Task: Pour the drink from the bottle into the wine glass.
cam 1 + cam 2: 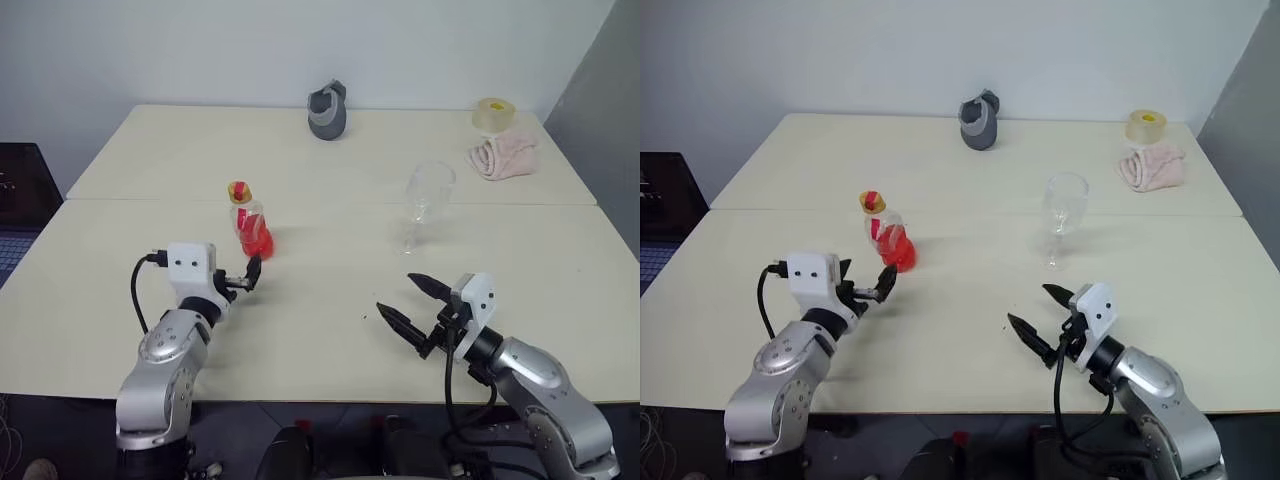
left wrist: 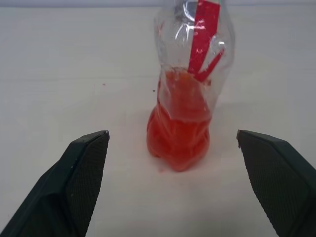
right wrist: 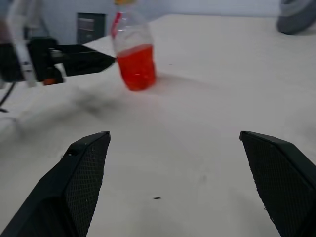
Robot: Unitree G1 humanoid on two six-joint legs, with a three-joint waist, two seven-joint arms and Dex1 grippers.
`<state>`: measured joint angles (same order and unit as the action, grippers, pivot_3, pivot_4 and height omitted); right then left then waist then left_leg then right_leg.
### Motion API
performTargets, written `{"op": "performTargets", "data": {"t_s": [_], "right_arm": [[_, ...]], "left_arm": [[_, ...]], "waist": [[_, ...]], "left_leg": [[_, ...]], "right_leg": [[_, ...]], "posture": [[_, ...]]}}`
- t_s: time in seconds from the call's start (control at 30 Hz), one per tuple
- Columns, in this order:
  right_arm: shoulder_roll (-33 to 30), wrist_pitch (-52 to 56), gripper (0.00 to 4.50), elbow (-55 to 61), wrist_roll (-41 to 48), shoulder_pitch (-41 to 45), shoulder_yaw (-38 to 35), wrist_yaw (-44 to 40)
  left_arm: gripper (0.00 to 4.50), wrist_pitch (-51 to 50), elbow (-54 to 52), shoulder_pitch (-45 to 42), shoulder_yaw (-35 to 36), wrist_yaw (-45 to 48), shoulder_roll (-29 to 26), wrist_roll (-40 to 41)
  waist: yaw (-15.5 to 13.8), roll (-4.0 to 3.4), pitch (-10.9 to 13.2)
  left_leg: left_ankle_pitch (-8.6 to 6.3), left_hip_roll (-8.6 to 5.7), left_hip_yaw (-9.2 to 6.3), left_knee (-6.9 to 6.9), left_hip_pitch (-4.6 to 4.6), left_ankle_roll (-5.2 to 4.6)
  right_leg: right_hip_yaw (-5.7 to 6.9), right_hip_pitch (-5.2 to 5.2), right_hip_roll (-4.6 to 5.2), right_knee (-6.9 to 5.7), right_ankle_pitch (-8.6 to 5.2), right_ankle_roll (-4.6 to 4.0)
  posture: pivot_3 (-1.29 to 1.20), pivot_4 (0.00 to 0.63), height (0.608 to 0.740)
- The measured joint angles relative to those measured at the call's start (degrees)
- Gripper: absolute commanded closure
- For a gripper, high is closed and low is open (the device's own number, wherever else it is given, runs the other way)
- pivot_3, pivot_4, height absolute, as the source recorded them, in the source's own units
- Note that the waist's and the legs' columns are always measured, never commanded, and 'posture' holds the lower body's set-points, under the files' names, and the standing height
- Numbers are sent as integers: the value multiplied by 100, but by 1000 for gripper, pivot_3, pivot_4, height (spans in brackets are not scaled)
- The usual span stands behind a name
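The bottle (image 1: 249,222), clear plastic with a yellow cap, stands upright left of the table's middle, its lower body holding the red drink (image 1: 256,241). My left gripper (image 1: 240,278) is open just in front of it, level and pointing at it. In the left wrist view the bottle (image 2: 190,94) rises between and beyond the two fingers (image 2: 84,168), apart from both. The empty wine glass (image 1: 425,200) stands upright to the right. My right gripper (image 1: 396,293) is open near the front edge, in front of the glass, turned left towards the bottle (image 3: 134,54).
At the back of the table (image 1: 320,330) sit a grey object (image 1: 328,112), a roll of tape (image 1: 493,115) and a pink cloth (image 1: 503,155). A seam (image 1: 150,200) crosses the tabletop behind the bottle. A dark object (image 1: 20,185) stands off the left side.
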<state>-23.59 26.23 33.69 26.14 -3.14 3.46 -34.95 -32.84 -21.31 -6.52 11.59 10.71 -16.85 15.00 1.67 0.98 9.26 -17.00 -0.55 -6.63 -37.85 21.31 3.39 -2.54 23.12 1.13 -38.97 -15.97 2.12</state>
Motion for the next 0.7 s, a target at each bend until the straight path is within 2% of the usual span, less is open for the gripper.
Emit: {"op": "performTargets", "data": {"t_s": [0.2,0.7], "right_arm": [[-33,-5,0,-400,40,429,8,-158],[137,54,0,-336,41,437,80,130]], "left_arm": [[32,424,685,-413,-90,129,9,-88],[32,1756,2745,-1560,-290,567,26,-293]], "waist": [[-2,1,0],[-3,1,0]], "left_leg": [[0,1,-1,-1,1,0],[1,0,-5,-4,4,2]], "right_leg": [[0,0,2,0,1,0],[3,2,4,-2,1,0]], "posture": [[0,150,740],[0,150,740]]}}
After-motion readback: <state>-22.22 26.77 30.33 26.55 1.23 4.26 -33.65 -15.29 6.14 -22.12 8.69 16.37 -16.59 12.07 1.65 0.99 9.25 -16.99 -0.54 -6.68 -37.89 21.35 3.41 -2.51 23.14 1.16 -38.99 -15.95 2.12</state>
